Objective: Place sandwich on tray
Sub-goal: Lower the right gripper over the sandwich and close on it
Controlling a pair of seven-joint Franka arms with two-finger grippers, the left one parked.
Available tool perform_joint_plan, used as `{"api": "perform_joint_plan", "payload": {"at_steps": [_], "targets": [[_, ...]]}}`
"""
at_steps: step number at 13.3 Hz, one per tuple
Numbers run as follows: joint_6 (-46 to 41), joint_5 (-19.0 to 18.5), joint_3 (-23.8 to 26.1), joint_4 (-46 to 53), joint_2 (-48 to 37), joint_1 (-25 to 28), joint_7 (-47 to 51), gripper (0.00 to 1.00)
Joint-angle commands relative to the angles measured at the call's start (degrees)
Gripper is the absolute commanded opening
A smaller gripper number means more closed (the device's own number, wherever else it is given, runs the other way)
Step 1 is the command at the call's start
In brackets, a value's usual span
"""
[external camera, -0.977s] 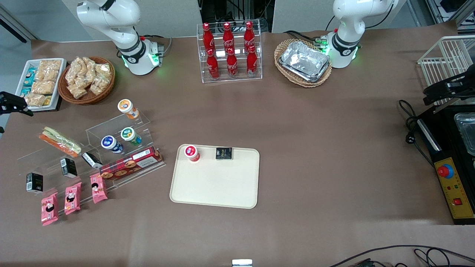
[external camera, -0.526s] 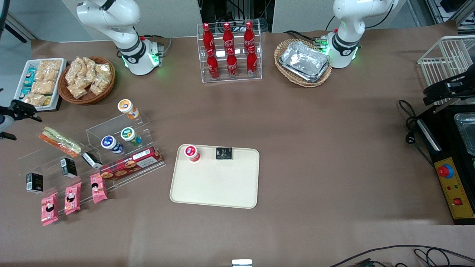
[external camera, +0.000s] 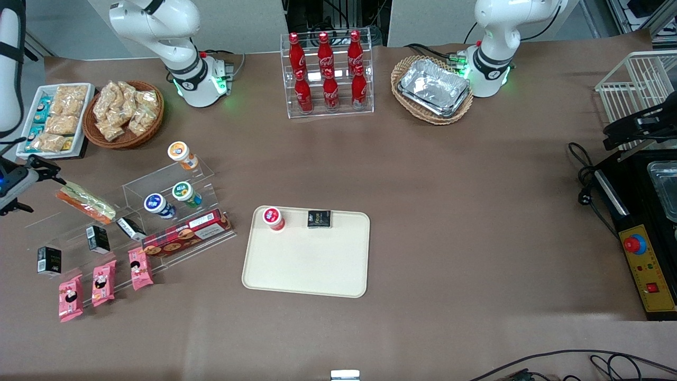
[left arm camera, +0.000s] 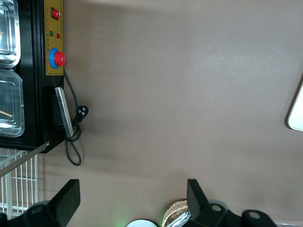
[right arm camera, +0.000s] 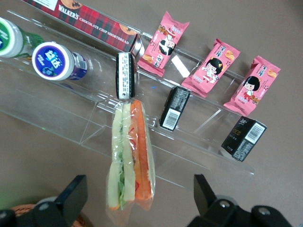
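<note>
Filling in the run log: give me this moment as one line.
stage: approach | gripper: open, above sandwich | sandwich: on clear display stand, ungrasped | tray: holds red-lidded cup, black box

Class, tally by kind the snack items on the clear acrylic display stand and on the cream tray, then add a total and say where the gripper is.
Sandwich: 1
Pink snack packets: 3
Small black boxes: 4, one on the tray
Lidded cups: 4, one on the tray
Red biscuit box: 1
Total: 13
The gripper hangs open over the sandwich.
</note>
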Motion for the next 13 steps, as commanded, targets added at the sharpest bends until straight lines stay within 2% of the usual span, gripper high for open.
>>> {"api": "perform_joint_plan", "payload": {"at_steps": [1,8,13], "targets": [[4.05,-0.86,-0.3,-5.58,-2.34,0.02,-0.76,1.0],[7.29,-0.86,-0.48,-9.45,-2.78,-0.07,-1.64,1.0],[12.92,-0.78,-3.29,-12.61,-2.34,-0.07,-6.12,1.0]]}}
